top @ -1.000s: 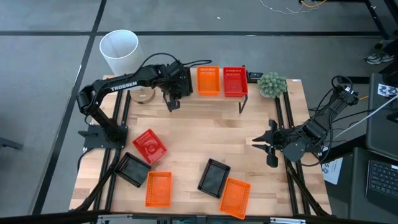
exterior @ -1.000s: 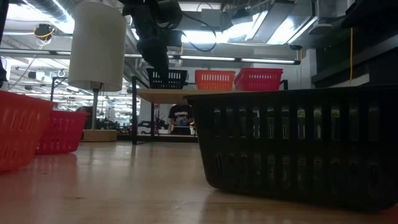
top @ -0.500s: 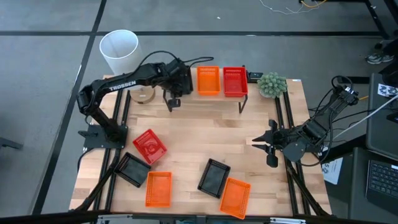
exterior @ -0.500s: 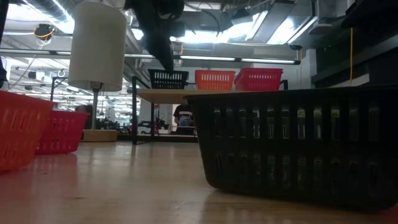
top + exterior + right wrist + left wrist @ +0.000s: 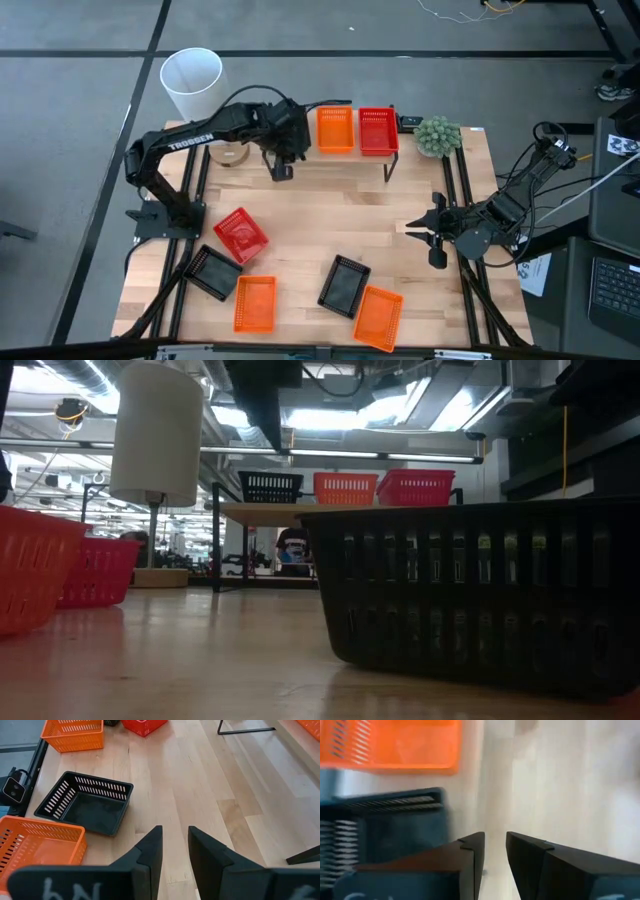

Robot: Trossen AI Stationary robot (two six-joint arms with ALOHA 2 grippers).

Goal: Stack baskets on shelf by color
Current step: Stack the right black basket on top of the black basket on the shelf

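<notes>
**Five baskets loose, three shelved**

Near edge: black basket [image 5: 344, 285], orange baskets [image 5: 378, 317] [image 5: 254, 303], another black [image 5: 211, 273], a red one [image 5: 240, 234]. They look light, stiff and slippery; pinch a rim wall. Right gripper [image 5: 421, 230] waits at the right, fingers slightly parted, empty. Far: left gripper [image 5: 283, 171], narrowly parted, empty, at the shelf [image 5: 392, 152], which holds black [image 5: 270, 486], orange [image 5: 335, 129] and red [image 5: 377, 130] baskets.

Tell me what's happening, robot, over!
Left gripper open, empty, by the shelf. Right gripper open, parked at table's right edge. Three baskets up: black, orange, red. Nothing blocking.
</notes>
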